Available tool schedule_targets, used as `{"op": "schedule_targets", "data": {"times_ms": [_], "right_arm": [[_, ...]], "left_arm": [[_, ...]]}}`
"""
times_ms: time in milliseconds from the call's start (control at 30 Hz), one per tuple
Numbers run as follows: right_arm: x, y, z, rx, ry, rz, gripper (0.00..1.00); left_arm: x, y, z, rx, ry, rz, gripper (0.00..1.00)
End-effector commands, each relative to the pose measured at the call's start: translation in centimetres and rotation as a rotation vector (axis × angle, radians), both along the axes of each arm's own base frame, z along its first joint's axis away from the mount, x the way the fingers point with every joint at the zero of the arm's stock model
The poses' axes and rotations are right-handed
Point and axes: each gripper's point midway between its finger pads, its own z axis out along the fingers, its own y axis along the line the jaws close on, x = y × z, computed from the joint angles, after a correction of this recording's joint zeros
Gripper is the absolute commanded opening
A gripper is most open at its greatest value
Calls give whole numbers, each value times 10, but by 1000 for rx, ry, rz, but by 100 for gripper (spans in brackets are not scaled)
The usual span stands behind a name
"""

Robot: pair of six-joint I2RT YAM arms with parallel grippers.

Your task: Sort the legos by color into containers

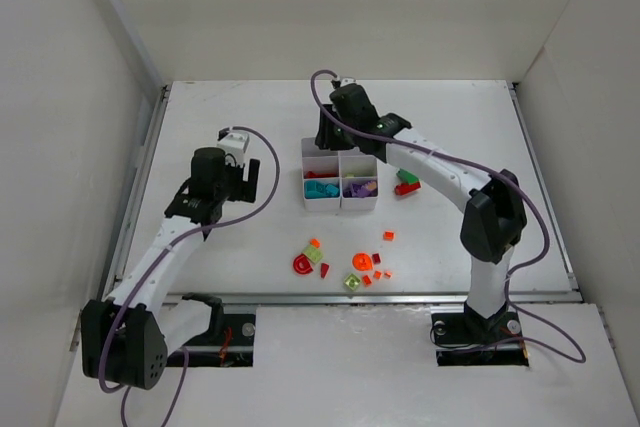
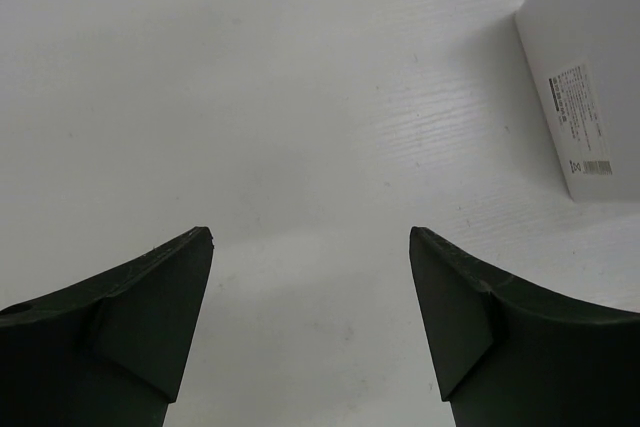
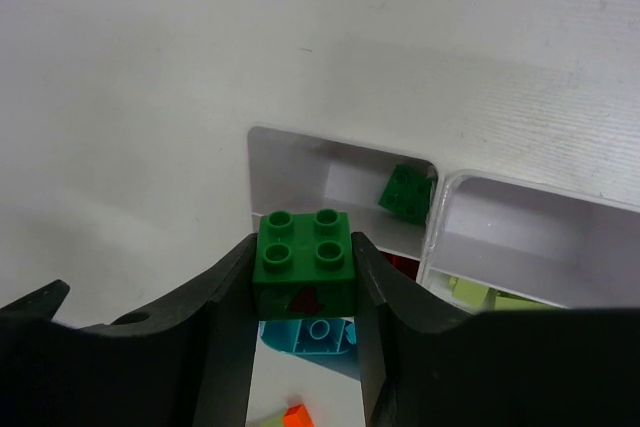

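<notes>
**Dark green brick** (image 3: 304,267): a two-by-two lego, studs up, clamped between the fingers of the right end effector (image 3: 303,247). It is held above the left column of the organiser (image 1: 340,205), toward its far end.

**Organiser:** white, standing mid-surface.
- The far-left compartment holds one dark green piece (image 3: 405,192), tilted against its wall.
- The same compartment also shows red pieces (image 3: 400,265).
- The near-left compartment holds teal pieces (image 1: 320,188).
- The near-right compartment holds purple pieces (image 1: 358,187).
- Lime pieces (image 3: 470,292) show in the right column; which compartment cannot be told.

**Loose legos:**
- A green-and-red pair (image 1: 405,183) lies just right of the organiser.
- A scatter lies near of the organiser, well apart from it. It includes a red ring (image 1: 302,265), a lime block (image 1: 352,282), an orange round piece (image 1: 361,261) and a small orange piece (image 1: 388,236).

**Left end effector** (image 2: 310,237): released, fingers spread with nothing between them. It is over bare surface (image 1: 450,127), left of the organiser. A white labelled face (image 2: 585,97) fills the far-right corner of the left wrist view.
</notes>
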Motion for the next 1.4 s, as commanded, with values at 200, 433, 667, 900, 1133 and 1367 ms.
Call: {"op": "schedule_targets", "data": {"times_ms": [200,433,667,900,1133,1367], "right_arm": [[9,17,-7,42,-16,-60,10],[16,18,-17,1,-10,-66,67],[9,27,19,48,-94,-7,98],[-6,0,93,76,-293,11,100],[-23,-165,107,-196,-456,-516,100],[-20,-238,-33,-159,61,-374,92]], "left_arm": [[5,-6,14,-55,-90,19,77],[3,-5,16,-58,-101,19,77],[2,-7,17,-65,-108,11,77],[2,-7,17,-65,-108,11,77],[3,-5,8,-55,-90,19,77],[3,-7,5,-58,-78,10,77]]}}
